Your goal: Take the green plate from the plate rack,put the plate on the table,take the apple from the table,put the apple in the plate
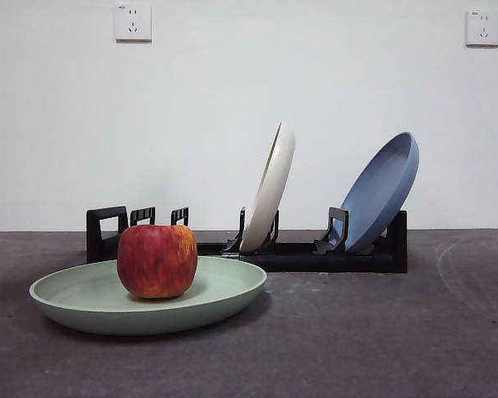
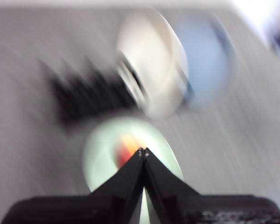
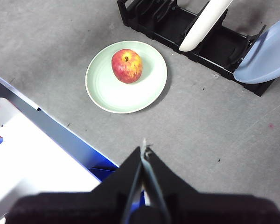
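The green plate (image 1: 148,297) is seen lying flat on the table (image 1: 382,340) at the left of the front view, just in front of the plate rack's empty left end. The apple (image 1: 157,260) is seated upright on the plate, near the plate's centre, with its stem pointing up in the right wrist view. Behind it, the plate rack (image 1: 315,254) is laid across the table from left to right. 2 plates are held in the rack: a cream-white plate (image 1: 270,189) near the middle, leaning right, and a blue plate (image 1: 379,192) at the right end, also leaning right. 2 wall sockets (image 1: 133,21) are mounted high on the white wall. No arm is shown in the front view. The left gripper (image 2: 143,152) is shown in a blurred picture with its jaws pressed together, nothing between them, raised above the plate and apple. The right gripper (image 3: 144,147) is likewise shown with its jaws pressed together and empty, held high above bare table, well apart from the plate.
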Available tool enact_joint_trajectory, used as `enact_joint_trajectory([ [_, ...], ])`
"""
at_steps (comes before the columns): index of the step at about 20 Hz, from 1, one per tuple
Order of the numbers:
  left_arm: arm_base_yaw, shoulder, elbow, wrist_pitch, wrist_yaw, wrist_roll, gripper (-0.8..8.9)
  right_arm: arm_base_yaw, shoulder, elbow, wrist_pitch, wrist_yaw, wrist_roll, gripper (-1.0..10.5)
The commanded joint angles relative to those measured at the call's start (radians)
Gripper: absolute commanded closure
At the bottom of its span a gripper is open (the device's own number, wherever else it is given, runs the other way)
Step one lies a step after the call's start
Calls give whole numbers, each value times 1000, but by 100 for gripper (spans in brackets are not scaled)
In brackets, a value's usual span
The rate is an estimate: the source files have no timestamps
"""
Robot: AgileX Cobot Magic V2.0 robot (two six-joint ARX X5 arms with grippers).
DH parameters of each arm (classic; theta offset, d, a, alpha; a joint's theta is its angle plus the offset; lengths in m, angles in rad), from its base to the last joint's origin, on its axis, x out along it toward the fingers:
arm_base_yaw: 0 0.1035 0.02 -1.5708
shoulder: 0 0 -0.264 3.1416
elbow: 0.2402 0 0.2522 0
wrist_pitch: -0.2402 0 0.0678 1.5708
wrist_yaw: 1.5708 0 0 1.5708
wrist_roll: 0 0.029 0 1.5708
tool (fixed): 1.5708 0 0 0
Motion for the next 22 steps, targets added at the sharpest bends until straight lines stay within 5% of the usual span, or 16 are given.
enact_joint_trajectory([
  [1, 98, -114, -202, 366, 35, -3, 814, 0, 4, -7, -23, 5, 11, 946],
  [5, 230, -380, -714, 1034, 222, 26, 814, 0, 5, -7, -23, 5, 11, 946],
  [7, 280, -513, -932, 1199, 205, 28, 814, 0, 5, -7, -23, 5, 11, 946],
  [14, 309, -797, -1268, 1111, -30, 44, 814, 0, 5, -7, -23, 6, 11, 946],
  [22, 332, -831, -1281, 729, -85, 124, 814, 0, 5, -7, -23, 39, 11, 946],
])
